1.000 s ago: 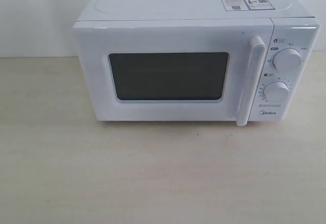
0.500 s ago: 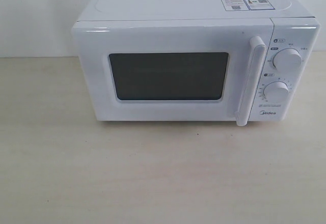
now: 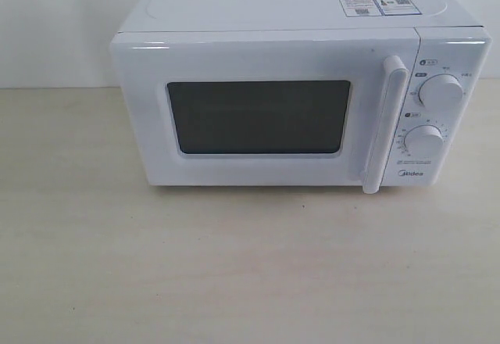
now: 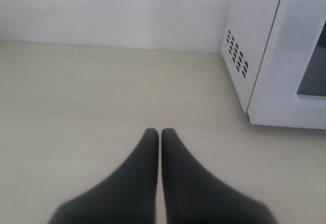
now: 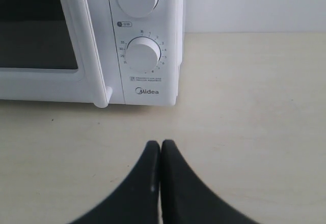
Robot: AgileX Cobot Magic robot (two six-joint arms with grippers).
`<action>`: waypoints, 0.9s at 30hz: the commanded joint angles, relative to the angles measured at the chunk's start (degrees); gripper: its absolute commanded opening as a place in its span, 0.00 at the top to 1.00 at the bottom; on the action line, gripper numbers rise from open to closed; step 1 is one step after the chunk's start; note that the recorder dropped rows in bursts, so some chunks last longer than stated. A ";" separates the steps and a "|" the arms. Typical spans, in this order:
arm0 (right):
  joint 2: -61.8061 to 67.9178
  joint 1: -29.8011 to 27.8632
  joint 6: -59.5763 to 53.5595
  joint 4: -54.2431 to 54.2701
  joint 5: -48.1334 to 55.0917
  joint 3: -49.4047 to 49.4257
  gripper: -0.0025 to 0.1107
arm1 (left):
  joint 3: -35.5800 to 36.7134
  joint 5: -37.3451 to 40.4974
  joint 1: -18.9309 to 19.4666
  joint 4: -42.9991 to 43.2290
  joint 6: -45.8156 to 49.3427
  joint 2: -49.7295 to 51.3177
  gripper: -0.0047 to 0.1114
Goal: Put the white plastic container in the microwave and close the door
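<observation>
microwave (image 3: pixel 297 8) sits on pale table (image 3: pixel 234 266), back near white wall (image 3: pixel 55 23). door (image 3: pixel 266 62) shut flush with the front. its dark window (image 3: pixel 258 117) is too dark to see through. container: cannot tell where it is, no view shows it. vertical bar handle (image 3: pixel 387 125) is at the door's right edge, just beside the control panel. upper dial (image 3: pixel 440 91) sits above lower dial (image 3: pixel 424 141), with the midea logo (image 3: pixel 412 174) under them. two stickers (image 3: pixel 375 5) lie on the top, toward its right front. a small dark speck (image 3: pixel 303 206) is on the table just in front of the microwave.

left gripper (image 4: pixel 161 132): black fingers pressed together, tips touching, pinching nothing. it hangs over bare table, apart from the microwave. its wrist view shows the microwave's side wall with a patch of vent holes (image 4: pixel 237 61) and the door's outer edge next to it.

right gripper (image 5: pixel 161 143): fingers also pressed together, only a thin seam between them, nothing held. it is over the table in front of the control panel corner, apart from the microwave. its wrist view shows both dials, the handle's lower end and part of the window. neither gripper touches the table.
</observation>
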 commanded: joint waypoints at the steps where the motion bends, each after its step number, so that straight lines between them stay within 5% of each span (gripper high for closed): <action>1: -0.28 -0.18 -0.15 -0.14 -0.05 -0.05 0.98 | 0.22 0.56 0.09 0.22 -0.54 -0.22 0.92; 27: -0.28 -0.18 -0.15 -0.14 -0.05 -0.05 0.98 | 0.22 0.43 0.09 0.24 -2.65 -0.22 0.92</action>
